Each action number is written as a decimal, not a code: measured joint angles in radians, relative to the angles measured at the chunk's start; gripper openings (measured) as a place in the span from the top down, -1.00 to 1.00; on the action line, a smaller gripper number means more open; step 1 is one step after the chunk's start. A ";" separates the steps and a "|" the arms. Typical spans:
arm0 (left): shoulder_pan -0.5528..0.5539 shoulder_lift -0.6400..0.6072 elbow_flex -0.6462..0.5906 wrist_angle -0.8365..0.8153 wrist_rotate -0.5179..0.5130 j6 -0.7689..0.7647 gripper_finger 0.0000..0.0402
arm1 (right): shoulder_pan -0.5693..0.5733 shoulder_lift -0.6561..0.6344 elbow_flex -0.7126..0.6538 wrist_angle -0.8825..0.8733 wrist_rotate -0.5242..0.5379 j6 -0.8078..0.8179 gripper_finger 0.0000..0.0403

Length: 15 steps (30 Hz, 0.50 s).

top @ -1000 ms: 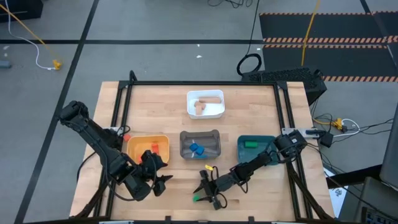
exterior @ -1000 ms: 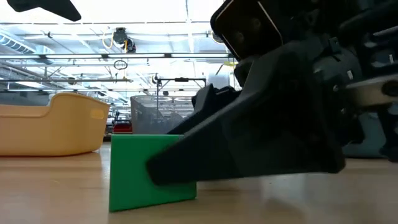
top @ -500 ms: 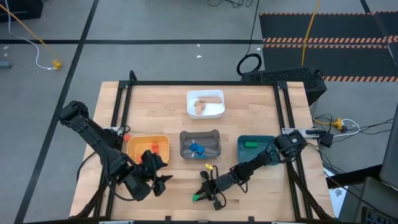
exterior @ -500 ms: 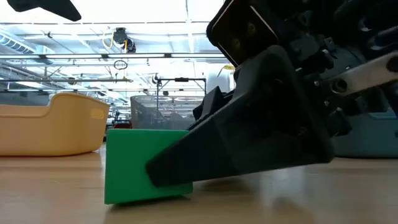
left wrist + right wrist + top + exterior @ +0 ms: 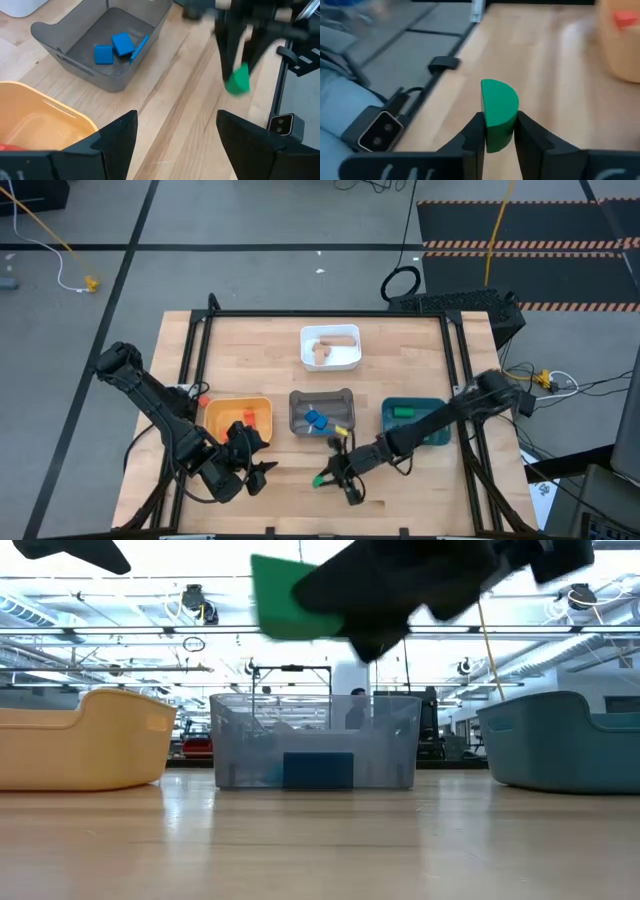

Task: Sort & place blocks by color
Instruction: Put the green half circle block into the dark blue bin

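- We see the grey tray (image 5: 322, 412) mid-table with blue blocks (image 5: 113, 47) inside.
- Our left gripper (image 5: 262, 473) hangs spread and empty beside the yellow tray (image 5: 238, 418).
- Our right gripper (image 5: 325, 479) clamps the green block (image 5: 497, 114), one finger against the flat face, the other against the rounded side.
- A second ago that block sat on the table; now it hangs above the table in front of the grey tray.

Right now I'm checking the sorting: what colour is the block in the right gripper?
Green; the right wrist view shows it best, pinched between the fingers.
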 joint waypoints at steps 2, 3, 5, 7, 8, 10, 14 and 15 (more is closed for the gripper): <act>0.007 0.000 0.000 0.000 0.000 0.001 -0.35 | -0.015 -0.079 0.000 -0.117 0.035 -0.003 0.69; 0.012 0.000 0.000 0.000 0.000 0.002 -0.35 | -0.024 -0.119 0.000 -0.174 0.059 -0.007 0.69; 0.025 0.000 0.000 0.000 0.000 0.014 -0.35 | -0.037 -0.198 0.000 -0.291 0.115 -0.025 0.69; 0.041 0.000 0.000 0.001 0.000 0.030 -0.35 | -0.047 -0.274 0.000 -0.402 0.167 -0.032 0.69; 0.049 0.000 0.000 0.000 0.000 0.037 -0.35 | -0.053 -0.310 0.000 -0.451 0.188 -0.032 0.69; 0.068 0.000 0.000 0.000 0.000 0.056 -0.35 | -0.061 -0.381 0.000 -0.545 0.226 -0.023 0.69; 0.113 0.000 0.000 0.001 0.000 0.093 -0.35 | -0.071 -0.502 -0.028 -0.698 0.315 0.036 0.69; 0.125 0.000 0.000 0.001 0.000 0.101 -0.35 | -0.074 -0.527 -0.041 -0.733 0.334 0.064 0.69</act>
